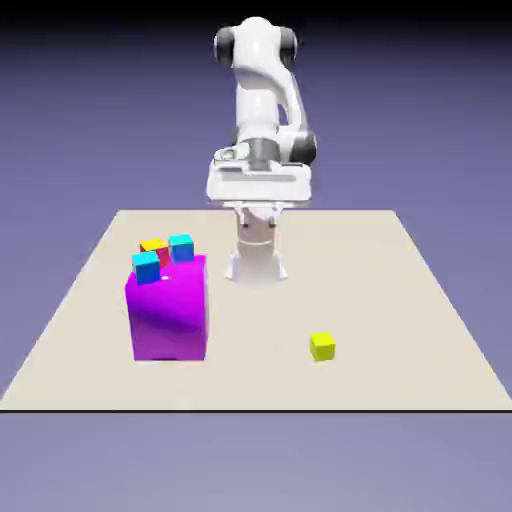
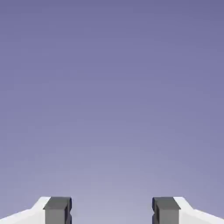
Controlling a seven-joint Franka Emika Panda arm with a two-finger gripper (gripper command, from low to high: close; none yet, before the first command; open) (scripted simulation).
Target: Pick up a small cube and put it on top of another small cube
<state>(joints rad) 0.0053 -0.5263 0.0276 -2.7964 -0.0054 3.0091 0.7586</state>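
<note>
A small yellow cube lies alone on the table, toward the exterior view's right front. A large magenta block stands at the exterior view's left. On its top sit two small cyan cubes, and a small cube with an orange-yellow top and a red side between them. My gripper hangs high above the table's far side, well away from every cube. In the hand view my gripper is open, its grey fingertips wide apart, and only backdrop shows between them.
The beige table ends in a dark front edge. The robot's white base stands just to the right of the magenta block's far corner.
</note>
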